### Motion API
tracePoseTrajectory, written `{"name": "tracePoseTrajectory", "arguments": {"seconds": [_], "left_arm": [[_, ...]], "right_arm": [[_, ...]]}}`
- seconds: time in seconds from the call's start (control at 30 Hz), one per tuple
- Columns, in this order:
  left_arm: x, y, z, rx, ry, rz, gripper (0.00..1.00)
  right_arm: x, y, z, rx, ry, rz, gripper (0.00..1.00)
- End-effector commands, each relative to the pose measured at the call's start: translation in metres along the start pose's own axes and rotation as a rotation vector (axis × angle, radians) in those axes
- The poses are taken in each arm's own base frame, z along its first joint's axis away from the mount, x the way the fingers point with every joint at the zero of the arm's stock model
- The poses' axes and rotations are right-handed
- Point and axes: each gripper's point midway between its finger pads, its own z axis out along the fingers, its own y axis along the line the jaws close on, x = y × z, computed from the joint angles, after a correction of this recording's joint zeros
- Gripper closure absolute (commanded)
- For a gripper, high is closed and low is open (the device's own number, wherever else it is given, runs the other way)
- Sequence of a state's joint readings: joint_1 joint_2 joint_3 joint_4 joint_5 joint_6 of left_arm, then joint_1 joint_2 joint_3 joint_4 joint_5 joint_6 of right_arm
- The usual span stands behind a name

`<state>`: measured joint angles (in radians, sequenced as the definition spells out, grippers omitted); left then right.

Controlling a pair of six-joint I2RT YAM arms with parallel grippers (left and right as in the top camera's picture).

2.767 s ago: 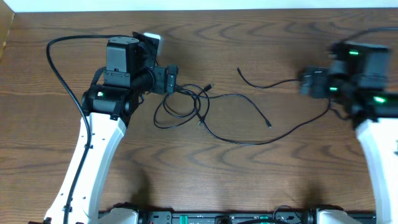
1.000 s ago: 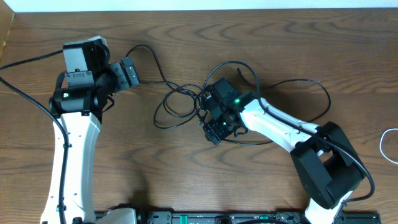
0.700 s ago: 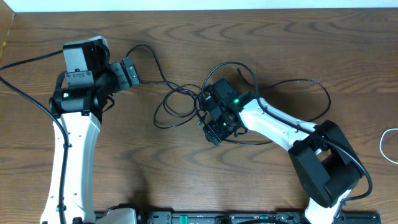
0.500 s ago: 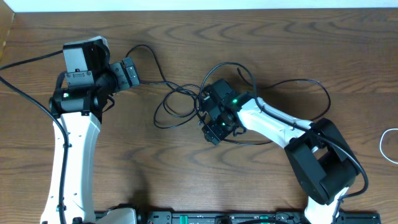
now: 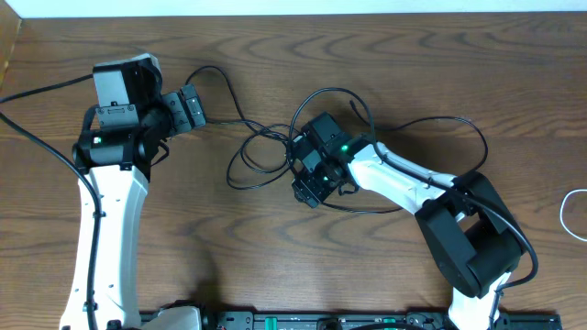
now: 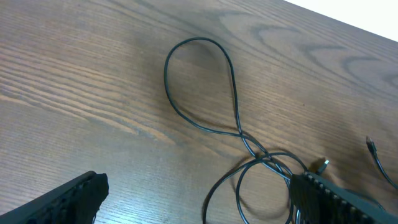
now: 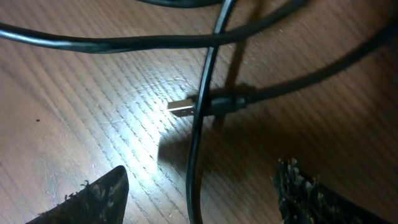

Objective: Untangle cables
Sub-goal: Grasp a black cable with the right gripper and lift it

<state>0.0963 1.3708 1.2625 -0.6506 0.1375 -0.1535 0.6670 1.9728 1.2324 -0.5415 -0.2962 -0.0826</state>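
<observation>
overhead: black cable lay in loose tangled loops at the middle of the table, one loop reaching up beside the left gripper, the right gripper down on the tangle's right side; white cable sat at the far right edge, well apart. left wrist: jaws stood wide with nothing between them, a loop lying ahead. right wrist: jaws fairly wide and not clamped, one strand running between them, plug just ahead.

Cable tangle at table centre, right gripper over its 4 o'clock edge, left gripper at 10 o'clock
</observation>
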Motion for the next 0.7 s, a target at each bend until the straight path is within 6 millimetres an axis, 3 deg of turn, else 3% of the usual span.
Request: {"name": "tracePoseTrajectory", "arguments": {"seconds": [0.0,0.2,0.67], "left_arm": [[0.003,-0.001,-0.004,0.01,0.005,0.003,0.02],[0.004,-0.001,-0.004,0.009,0.009,0.003,0.01],[0.009,-0.008,-0.004,0.057,0.033,0.001,0.01]], "right_arm": [[0.03,0.005,0.029,-0.045,0.108,-0.044,0.27],[0.04,0.007,0.04,-0.027,0.153,-0.125,0.25],[0.064,-0.033,0.049,0.197,0.268,-0.154,0.22]]}}
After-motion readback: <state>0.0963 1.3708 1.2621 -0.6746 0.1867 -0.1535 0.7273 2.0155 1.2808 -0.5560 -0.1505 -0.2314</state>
